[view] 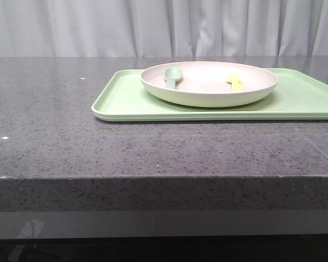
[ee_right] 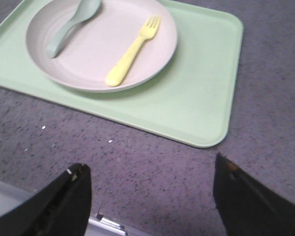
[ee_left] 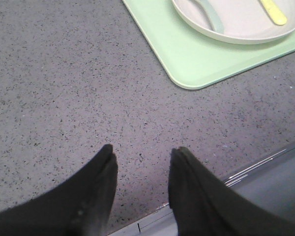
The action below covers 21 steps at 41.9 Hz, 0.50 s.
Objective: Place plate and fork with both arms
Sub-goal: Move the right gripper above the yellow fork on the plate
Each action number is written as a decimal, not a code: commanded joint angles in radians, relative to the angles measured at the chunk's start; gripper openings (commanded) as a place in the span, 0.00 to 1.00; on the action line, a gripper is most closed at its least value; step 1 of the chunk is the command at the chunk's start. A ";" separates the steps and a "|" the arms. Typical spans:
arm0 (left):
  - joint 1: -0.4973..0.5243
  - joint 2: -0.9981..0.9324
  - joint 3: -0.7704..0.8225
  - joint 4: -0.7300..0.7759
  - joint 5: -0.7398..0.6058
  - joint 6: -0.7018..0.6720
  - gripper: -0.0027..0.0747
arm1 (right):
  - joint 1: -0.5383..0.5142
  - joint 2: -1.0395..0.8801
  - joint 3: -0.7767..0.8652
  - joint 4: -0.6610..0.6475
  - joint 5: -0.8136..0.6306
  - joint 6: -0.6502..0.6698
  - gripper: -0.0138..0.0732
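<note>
Both sets of jaws stand apart and hold nothing: the left gripper (ee_left: 140, 162) hovers over bare stone near the table's front edge, its dark fingers parted a little, and the right gripper (ee_right: 150, 184) is spread much wider, likewise above the counter and short of the tray (ee_right: 201, 98). The plate (view: 208, 94) sits on the light-green tray toward the back of the table (view: 98, 147), and the fork (ee_right: 132, 51) lies inside it, tines pointing away from the near rim, well apart from a grey-green spoon (ee_right: 69, 24) on the plate's other side. The fork looks like light, stiff plastic, probably slick; its thin handle lying flat on the dish suggests a pinch across the middle of the shaft. The plate looks matte and rigid with a raised rim, which seems the natural place to clamp, though a one-sided hold may let it tip. The tabletop is dark speckled stone, smooth and level, with open space in front of and left of the tray. Pale curtains (view: 164, 27) close off the room behind.
</note>
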 commanded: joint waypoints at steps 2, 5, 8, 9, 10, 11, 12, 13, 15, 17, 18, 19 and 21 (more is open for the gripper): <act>0.003 -0.006 -0.025 -0.009 -0.064 -0.007 0.37 | 0.079 0.055 -0.078 0.010 0.000 -0.050 0.78; 0.003 -0.006 -0.025 -0.009 -0.064 -0.007 0.37 | 0.118 0.090 -0.102 0.010 0.013 -0.057 0.78; 0.003 -0.006 -0.025 -0.009 -0.064 -0.007 0.37 | 0.145 0.131 -0.134 0.010 0.028 -0.057 0.78; 0.003 -0.006 -0.025 -0.009 -0.064 -0.007 0.37 | 0.151 0.148 -0.146 0.010 0.033 -0.057 0.78; 0.003 -0.006 -0.025 -0.009 -0.064 -0.007 0.37 | 0.157 0.160 -0.161 0.010 0.040 -0.057 0.78; 0.003 -0.006 -0.025 -0.009 -0.064 -0.007 0.37 | 0.159 0.178 -0.177 0.010 0.047 -0.056 0.78; 0.003 -0.006 -0.025 -0.009 -0.064 -0.007 0.37 | 0.159 0.191 -0.186 0.011 0.054 -0.056 0.78; 0.003 -0.006 -0.025 -0.009 -0.064 -0.007 0.37 | 0.159 0.205 -0.205 0.012 0.066 -0.056 0.78; 0.003 -0.006 -0.025 -0.009 -0.064 -0.007 0.37 | 0.159 0.238 -0.241 0.012 0.087 -0.055 0.78; 0.003 -0.006 -0.025 -0.009 -0.064 -0.007 0.37 | 0.159 0.270 -0.276 0.012 0.101 -0.050 0.78; 0.003 -0.006 -0.025 -0.009 -0.064 -0.007 0.37 | 0.159 0.283 -0.292 0.012 0.109 -0.050 0.78; 0.003 -0.006 -0.025 -0.009 -0.064 -0.007 0.37 | 0.159 0.302 -0.312 0.012 0.115 -0.049 0.78; 0.003 -0.006 -0.025 -0.009 -0.064 -0.007 0.37 | 0.159 0.335 -0.348 0.013 0.130 -0.049 0.78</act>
